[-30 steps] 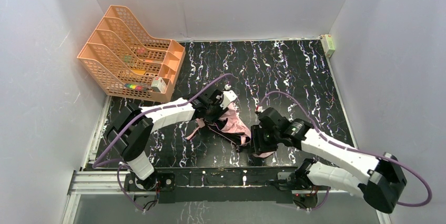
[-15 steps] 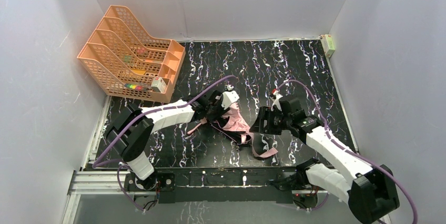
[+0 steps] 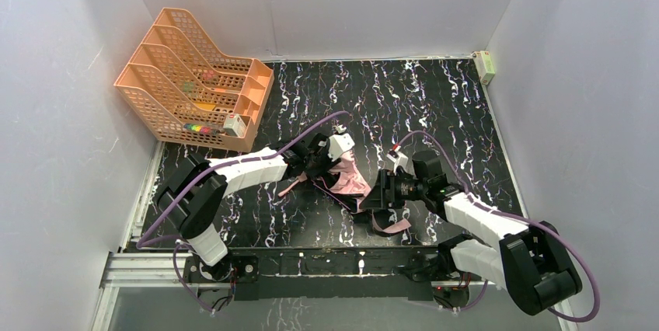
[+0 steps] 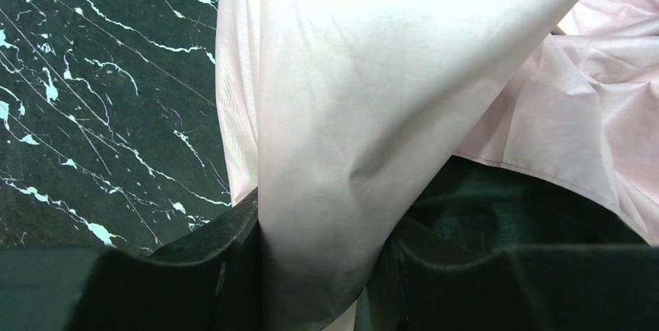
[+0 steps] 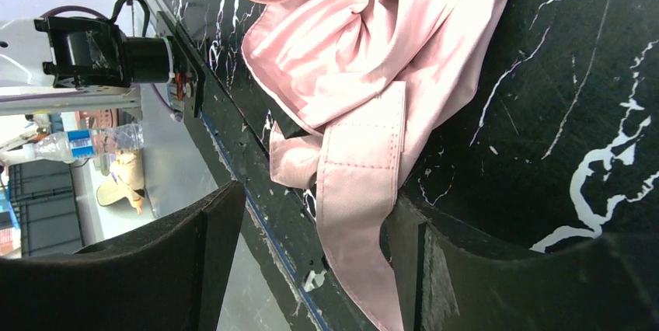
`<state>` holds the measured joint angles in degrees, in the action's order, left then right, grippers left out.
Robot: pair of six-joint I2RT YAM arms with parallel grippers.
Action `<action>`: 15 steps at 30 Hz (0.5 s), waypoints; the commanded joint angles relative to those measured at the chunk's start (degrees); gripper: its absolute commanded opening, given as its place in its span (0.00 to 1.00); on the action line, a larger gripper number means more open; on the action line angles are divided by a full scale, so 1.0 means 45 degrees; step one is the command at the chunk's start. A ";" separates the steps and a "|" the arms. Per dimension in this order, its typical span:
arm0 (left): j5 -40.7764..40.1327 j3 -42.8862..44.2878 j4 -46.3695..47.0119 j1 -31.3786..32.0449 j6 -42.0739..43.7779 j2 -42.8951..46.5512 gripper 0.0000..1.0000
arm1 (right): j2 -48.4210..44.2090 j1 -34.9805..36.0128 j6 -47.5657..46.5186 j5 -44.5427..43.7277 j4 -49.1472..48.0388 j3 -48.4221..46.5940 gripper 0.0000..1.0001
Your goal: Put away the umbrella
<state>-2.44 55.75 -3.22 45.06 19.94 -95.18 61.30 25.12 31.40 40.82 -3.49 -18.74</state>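
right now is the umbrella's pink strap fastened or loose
Loose: the pale pink fabric strap trails over the black marbled table, unwrapped from the crumpled pink folding umbrella.

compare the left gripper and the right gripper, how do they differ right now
The left gripper is closed on a fold of the umbrella; the right gripper stands open, gripping nothing.
Pink fabric fills the left gripper's gap; the strap merely lies unpinched in the right gripper's wide gap.
Shared: both are low over the table, at the umbrella.
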 commanded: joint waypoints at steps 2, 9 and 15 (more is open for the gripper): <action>0.0052 0.0180 0.0468 -0.0086 0.0216 0.0193 0.00 | -0.0165 -0.0065 -0.0075 -0.0211 -0.1150 0.0061 0.73; 0.0025 0.0070 0.0472 -0.0091 0.0233 0.0126 0.00 | -0.0041 -0.0095 0.0092 0.0275 -0.1335 -0.0072 0.46; -0.0092 0.0294 0.0346 -0.0086 0.0366 -0.0121 0.00 | -0.1333 -0.0100 -0.0071 -0.0086 0.0618 -0.0016 0.29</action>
<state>-2.46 55.75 -3.03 45.06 20.43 -95.35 59.24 24.91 31.70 40.25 -4.95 -18.46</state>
